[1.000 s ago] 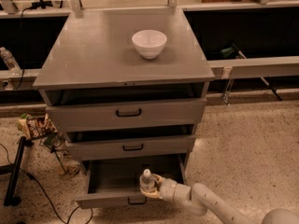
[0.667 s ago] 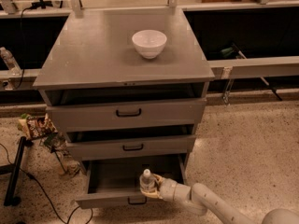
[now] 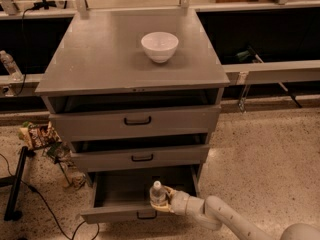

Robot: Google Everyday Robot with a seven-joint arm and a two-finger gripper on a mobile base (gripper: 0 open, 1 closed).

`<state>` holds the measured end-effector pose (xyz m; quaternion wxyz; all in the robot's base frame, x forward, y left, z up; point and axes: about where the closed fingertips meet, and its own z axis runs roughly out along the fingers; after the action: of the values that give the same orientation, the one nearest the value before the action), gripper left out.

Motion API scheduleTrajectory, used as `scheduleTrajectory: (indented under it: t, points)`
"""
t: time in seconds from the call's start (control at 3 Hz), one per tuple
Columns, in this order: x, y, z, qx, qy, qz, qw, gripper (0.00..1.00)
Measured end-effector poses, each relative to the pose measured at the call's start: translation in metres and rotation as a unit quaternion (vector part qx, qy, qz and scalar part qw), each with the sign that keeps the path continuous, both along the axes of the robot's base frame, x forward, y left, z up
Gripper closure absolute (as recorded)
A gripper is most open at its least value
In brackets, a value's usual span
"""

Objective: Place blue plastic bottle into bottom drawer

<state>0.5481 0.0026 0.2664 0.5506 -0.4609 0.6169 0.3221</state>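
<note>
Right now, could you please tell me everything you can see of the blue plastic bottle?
The blue plastic bottle looks clear, with a white cap. It is held upright over the open bottom drawer, near the front wall, right of centre. The gripper is at its lower body from the right, hiding that part; the label is hard to make out.

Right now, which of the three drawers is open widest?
The bottom drawer: pulled well out, inside showing; the top drawer and middle drawer are only slightly out. The tool holds the blue plastic bottle upright over it.
</note>
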Motion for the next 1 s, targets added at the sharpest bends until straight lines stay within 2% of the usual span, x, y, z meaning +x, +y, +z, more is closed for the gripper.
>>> scheduleTrajectory:
  t: [0.33,0.67,1.0]
  points:
    - [0.006,0.004,0.006,0.000,-0.008,0.003,1.0000,1.00]
    - [0.031,0.003,0.046,-0.001,-0.056,0.009,0.9984,1.00]
    - [0.052,0.003,0.097,-0.007,-0.114,0.022,0.9932,1.00]
